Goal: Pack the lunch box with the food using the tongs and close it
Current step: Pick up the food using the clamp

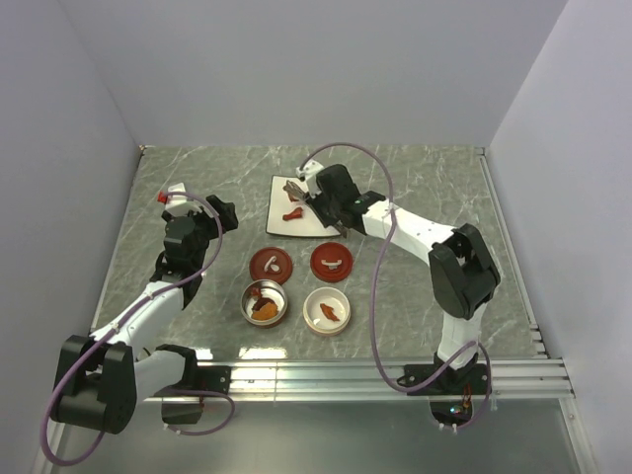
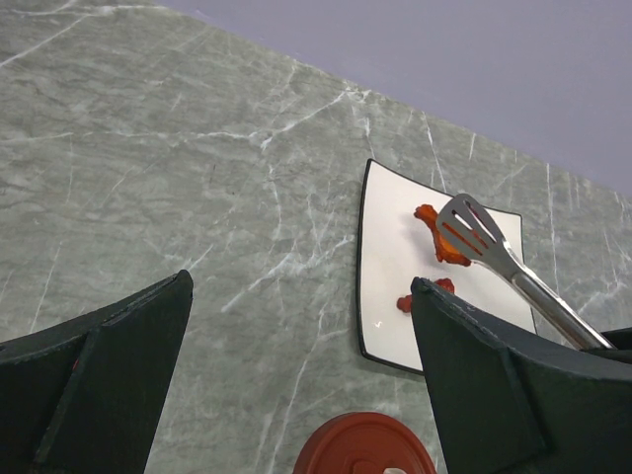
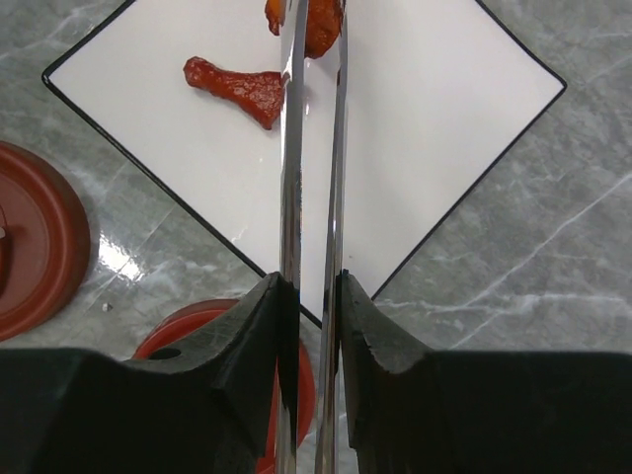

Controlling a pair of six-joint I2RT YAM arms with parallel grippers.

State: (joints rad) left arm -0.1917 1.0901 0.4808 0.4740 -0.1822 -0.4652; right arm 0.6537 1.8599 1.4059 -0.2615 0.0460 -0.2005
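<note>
Grey-green marbled table [image 1: 425,188], walled on three sides in pale lilac.

1. White plate [image 1: 281,200] [image 2: 390,257] [image 3: 425,128]: square with a dark rim, at the far centre of the table.
2. Food on the plate, two pieces: an orange morsel [image 2: 433,235] [image 3: 322,28] at the far side and a red morsel [image 1: 293,213] [image 3: 237,85] nearer the arms, the two apart from each other.
3. Tongs [image 1: 295,187] [image 2: 474,232] [image 3: 291,197]: silvery metal. The slotted head lies over the orange morsel. The two slim arms are squeezed nearly parallel. Whether the morsel is pinched cannot be told.
4. Right gripper [image 1: 326,202] [image 3: 316,286]: above the plate's near edge, fingers clamped on the tong arms from both sides.
5. Left gripper [image 1: 176,197] [image 2: 301,284]: jaws spread wide and holding nothing, over bare table to the left of the plate, well apart from it.
6. Red lids, two: left lid [image 1: 271,264] and right lid [image 1: 332,261], each with a small white handle, lying side by side just nearer than the plate.
7. Steel bowl [image 1: 249,306]: below the left lid, holding orange and brown food.
8. White bowl [image 1: 312,314]: below the right lid, uncovered, holding one red piece.
</note>
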